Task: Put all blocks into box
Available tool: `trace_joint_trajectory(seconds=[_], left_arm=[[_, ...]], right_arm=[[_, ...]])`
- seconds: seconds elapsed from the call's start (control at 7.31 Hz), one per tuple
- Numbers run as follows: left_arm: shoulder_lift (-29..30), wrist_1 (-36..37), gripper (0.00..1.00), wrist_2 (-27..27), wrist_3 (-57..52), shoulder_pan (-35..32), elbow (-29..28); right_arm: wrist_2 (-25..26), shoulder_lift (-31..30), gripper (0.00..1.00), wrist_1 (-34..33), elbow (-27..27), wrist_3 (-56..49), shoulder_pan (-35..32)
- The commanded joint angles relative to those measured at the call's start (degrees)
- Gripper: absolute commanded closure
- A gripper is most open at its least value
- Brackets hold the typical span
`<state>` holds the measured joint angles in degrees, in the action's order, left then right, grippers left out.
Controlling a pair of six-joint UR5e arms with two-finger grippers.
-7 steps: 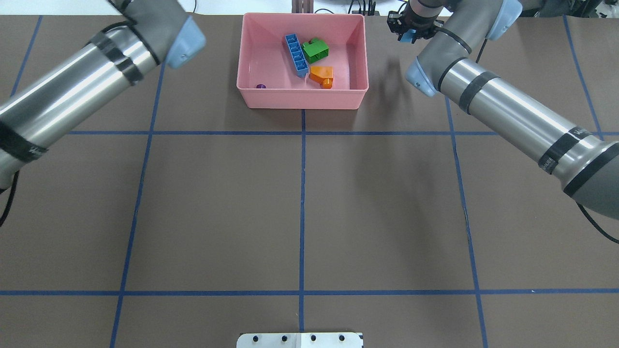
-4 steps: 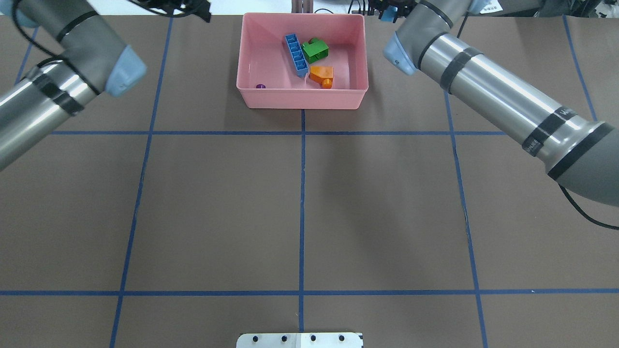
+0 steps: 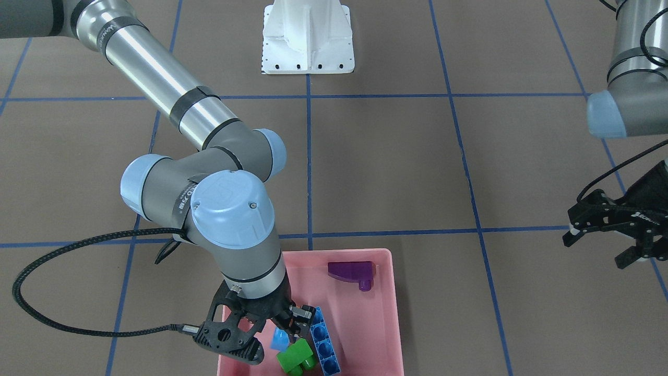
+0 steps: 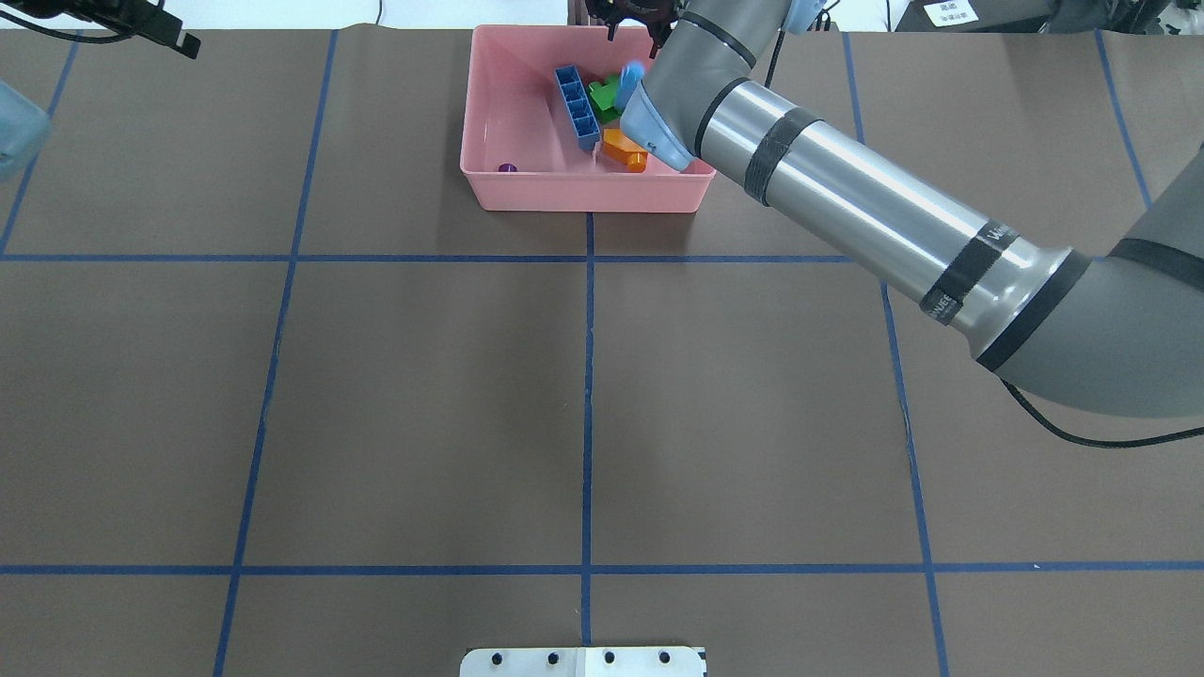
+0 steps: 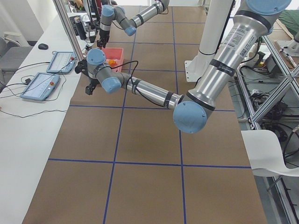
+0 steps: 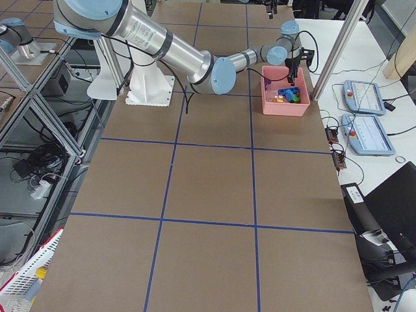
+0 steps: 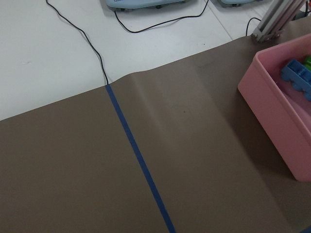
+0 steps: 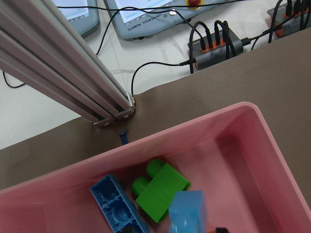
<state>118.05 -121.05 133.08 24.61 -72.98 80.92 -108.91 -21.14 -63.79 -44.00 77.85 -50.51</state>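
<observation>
At the front-facing view's lower left, the right gripper [image 3: 276, 337] hangs over the pink box [image 3: 365, 318], its fingers letting go of the tiny blue brick [image 3: 279, 340] above the green brick [image 3: 292, 358] and the long blue brick [image 3: 323, 344]. The purple brick [image 3: 351, 271] lies at the box's upper end. At far right, the left gripper [image 3: 600, 249] hovers over the surface [image 3: 396, 156] with its fingers spread.

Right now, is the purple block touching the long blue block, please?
Apart: the front-facing view shows bare box floor between the purple block and the long blue block.

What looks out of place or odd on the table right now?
Nothing looks spilled or damaged. Inside the pink box, the green block lies tipped on its side, studs pointing sideways, beside the long blue block.
</observation>
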Motion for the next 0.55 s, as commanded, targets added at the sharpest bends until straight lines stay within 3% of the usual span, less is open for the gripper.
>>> trace_joint_trajectory(seconds=[0.0, 0.27, 0.41], left_arm=[[-1.68, 3.52, 0.00, 0.95, -0.87, -2.51, 0.38], [-4.23, 12.97, 0.00, 0.95, -12.43, -6.62, 2.21], [-7.11, 17.38, 0.00, 0.95, -13.70, -6.91, 5.36]], right_arm=[[-5.84, -10.87, 0.00, -6.82, -18.29, -1.37, -2.81], [-12.27, -27.02, 0.00, -22.44, -42.80, -13.09, -8.78], [-14.03, -37.12, 0.00, -26.78, -53.28, -22.04, -12.21]])
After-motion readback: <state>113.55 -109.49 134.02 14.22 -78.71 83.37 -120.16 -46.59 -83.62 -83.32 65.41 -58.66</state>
